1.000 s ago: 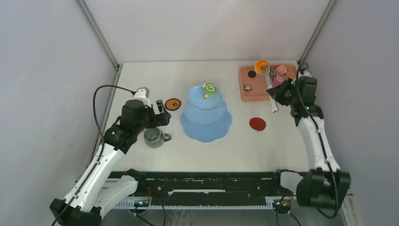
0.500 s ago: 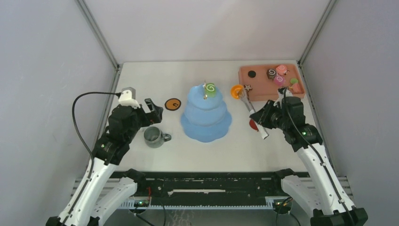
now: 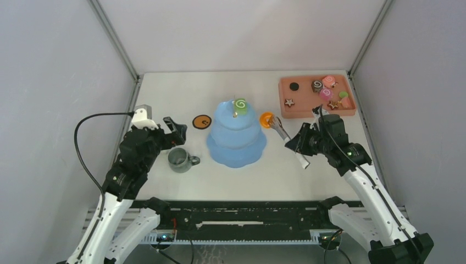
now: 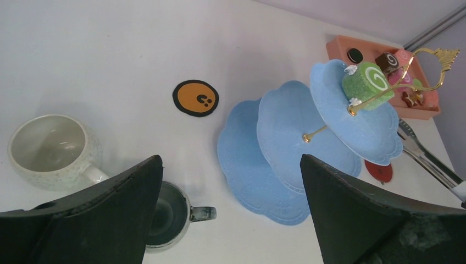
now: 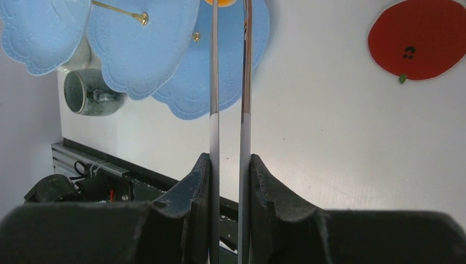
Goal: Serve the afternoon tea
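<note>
Light was even and diffuse from above. The white table (image 3: pixel 165 99) was bright, with soft, short shadows under the cake stand (image 3: pixel 236 143) and the grey-green mug (image 3: pixel 178 159). In the wrist views, the fingers (image 4: pixel 99 220) of the left gripper (image 4: pixel 231 159) were dark and blurred at the lower frame. The tongs (image 5: pixel 214 82) bore bright specular streaks.

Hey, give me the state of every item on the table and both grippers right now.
Left gripper: open, empty.
Right gripper: shut on tongs.
Tongs: squeezed on orange tart.
Cake stand: upright, green swirl roll on top tier.
Grey-green mug: upright, empty.
White mug: upright, empty.
Tray: several pastries inside.
</note>
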`<state>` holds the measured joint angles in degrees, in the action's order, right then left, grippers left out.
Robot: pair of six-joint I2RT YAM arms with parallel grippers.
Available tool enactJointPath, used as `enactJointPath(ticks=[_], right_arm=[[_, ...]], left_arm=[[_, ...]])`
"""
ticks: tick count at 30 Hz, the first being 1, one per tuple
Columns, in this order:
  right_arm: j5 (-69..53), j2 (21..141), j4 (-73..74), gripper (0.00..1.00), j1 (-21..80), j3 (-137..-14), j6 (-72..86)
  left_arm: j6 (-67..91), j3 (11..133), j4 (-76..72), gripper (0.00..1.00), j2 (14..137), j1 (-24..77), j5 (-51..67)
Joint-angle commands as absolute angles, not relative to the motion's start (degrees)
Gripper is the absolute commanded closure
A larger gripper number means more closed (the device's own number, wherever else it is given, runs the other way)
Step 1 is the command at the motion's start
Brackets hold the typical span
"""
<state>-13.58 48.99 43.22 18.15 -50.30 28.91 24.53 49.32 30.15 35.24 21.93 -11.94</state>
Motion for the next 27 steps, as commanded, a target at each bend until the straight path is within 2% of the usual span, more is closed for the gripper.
enactJointPath(ticks=[1, 12, 27], right_arm=[[-9.3, 48.0, 41.8, 1.00, 18.8, -54.1, 28.1], [-11.6, 48.6, 38.1, 1.00, 21.1, -55.4, 28.6], [-15.4, 57.1, 31.6, 1.00, 26.9, -57.4, 29.2]], left_arm=[[25.3, 48.3, 28.9, 0.00, 34.5, 21.6, -13.0], [25.7, 48.2, 28.9, 0.00, 34.8, 21.6, -12.8], [25.7, 48.8, 30.0, 0.00, 33.7, 21.6, -13.2]])
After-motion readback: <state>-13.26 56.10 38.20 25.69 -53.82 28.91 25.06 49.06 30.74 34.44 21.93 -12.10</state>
